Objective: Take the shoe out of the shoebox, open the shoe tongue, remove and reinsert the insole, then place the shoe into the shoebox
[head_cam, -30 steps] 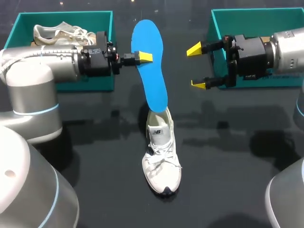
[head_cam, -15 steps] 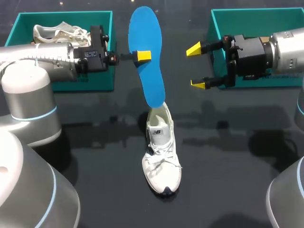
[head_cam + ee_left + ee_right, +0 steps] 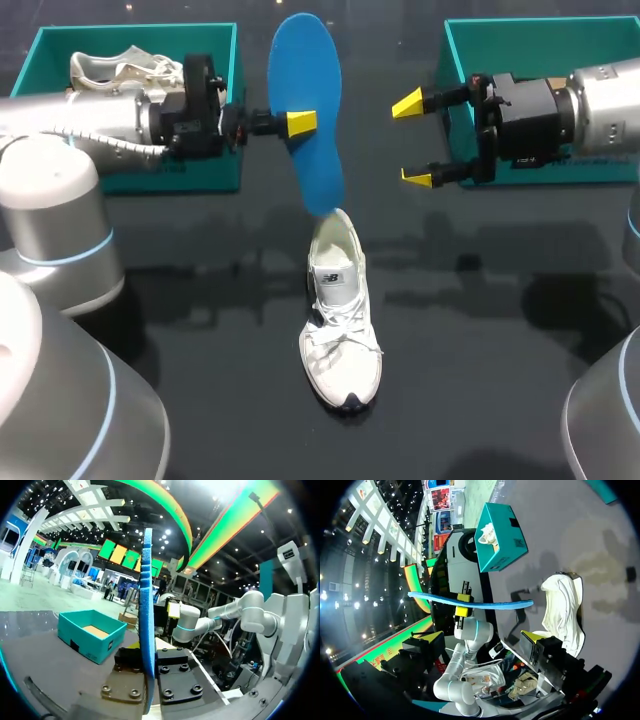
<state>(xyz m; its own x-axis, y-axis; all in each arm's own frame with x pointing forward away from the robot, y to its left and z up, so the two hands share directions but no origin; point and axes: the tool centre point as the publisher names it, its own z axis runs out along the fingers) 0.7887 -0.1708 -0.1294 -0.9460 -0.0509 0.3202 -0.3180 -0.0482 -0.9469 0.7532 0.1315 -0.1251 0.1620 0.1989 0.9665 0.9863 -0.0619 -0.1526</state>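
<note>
My left gripper (image 3: 300, 124) is shut on the middle of a blue insole (image 3: 308, 110) and holds it upright over the table. The insole's lower end hangs just above the heel opening of a white shoe (image 3: 340, 310), which lies on the black table with its toe toward me. In the left wrist view the insole (image 3: 146, 605) shows edge-on between the gripper's jaws. My right gripper (image 3: 415, 140) stands open to the right of the insole, holding nothing. From the right wrist view, the insole (image 3: 470, 601) crosses ahead of the open right gripper (image 3: 482, 638), with the shoe (image 3: 565, 610) beside it.
A teal shoebox (image 3: 215, 175) at the back left holds a second white shoe (image 3: 125, 68); my left arm lies over it. Another teal box (image 3: 460, 50) stands at the back right behind my right arm. Bare table (image 3: 480, 330) lies on either side of the shoe.
My left gripper has drawn the insole up and away from me, and its lower end has come out of the shoe's heel. The right arm and the shoe have not moved.
</note>
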